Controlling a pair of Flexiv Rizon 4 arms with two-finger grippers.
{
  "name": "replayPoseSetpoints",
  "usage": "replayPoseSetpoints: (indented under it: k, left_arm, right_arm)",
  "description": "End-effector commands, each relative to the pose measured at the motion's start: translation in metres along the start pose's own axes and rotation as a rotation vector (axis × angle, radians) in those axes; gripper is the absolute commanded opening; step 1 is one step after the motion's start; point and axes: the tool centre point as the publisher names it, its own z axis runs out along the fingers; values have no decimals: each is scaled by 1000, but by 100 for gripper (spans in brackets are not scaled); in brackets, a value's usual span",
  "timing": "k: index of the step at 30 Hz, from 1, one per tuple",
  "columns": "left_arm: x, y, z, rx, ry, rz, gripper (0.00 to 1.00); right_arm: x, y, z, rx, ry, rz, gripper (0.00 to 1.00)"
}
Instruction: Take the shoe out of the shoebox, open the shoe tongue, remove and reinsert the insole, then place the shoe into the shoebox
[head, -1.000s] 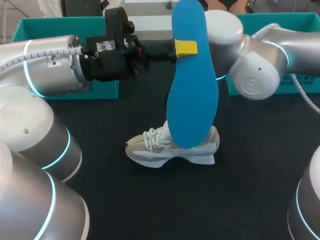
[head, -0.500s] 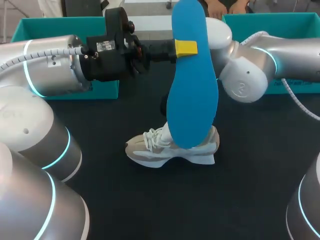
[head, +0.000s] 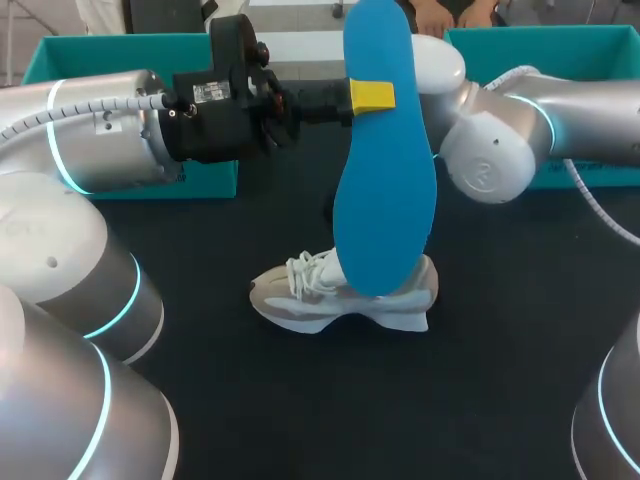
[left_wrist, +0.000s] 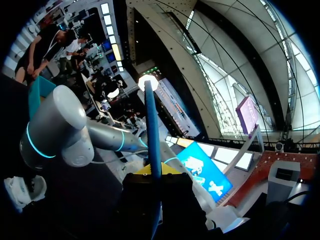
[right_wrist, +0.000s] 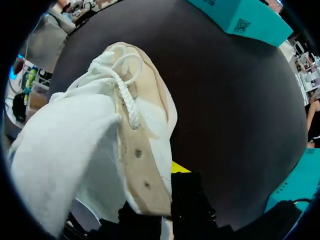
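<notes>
shoe (head: 330, 306) nudged, insole (left_wrist: 152, 140) edge-on from left wrist

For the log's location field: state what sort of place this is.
Probably a robot test bench: a black table, teal shoeboxes at its far edge, one white shoe, and the left gripper clamping a blue insole upright.

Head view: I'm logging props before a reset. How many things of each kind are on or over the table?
shoe: 1
blue insole: 1
teal boxes: 2
Total: 4
</notes>
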Motion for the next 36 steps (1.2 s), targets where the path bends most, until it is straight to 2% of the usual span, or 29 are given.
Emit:
replayPoseSetpoints:
  k: [1,6,10,11,12,13,26,36]
  left_arm:
    - [0,2,1,3,-1,0,0]
    - [0,2,1,3,-1,0,0]
    - [0,2,1,3,-1,0,0]
    - [0,2,1,3,-1,0,0]
    - [0,2,1,3,-1,0,0]
    - [0,2,1,3,-1,0,0]
    - [0,2,1,3,-1,0,0]
    - [0,2,1,3,-1,0,0]
  right_arm:
    - [4,-11,-19,-15,5,63,0]
    - [8,-18,-25,7,100,253,0]
    - [19,-23,-27,-29,176,542,0]
    - [22,-23,-27,-59,174,589,0]
    - [27,-23,-28,-133,180,652,0]
    - [28,-22,-28,-163,157,650,0]
    - [28,-22,-28,-163,157,650,0]
    - [39,-4,-30,-263,179,1036,0]
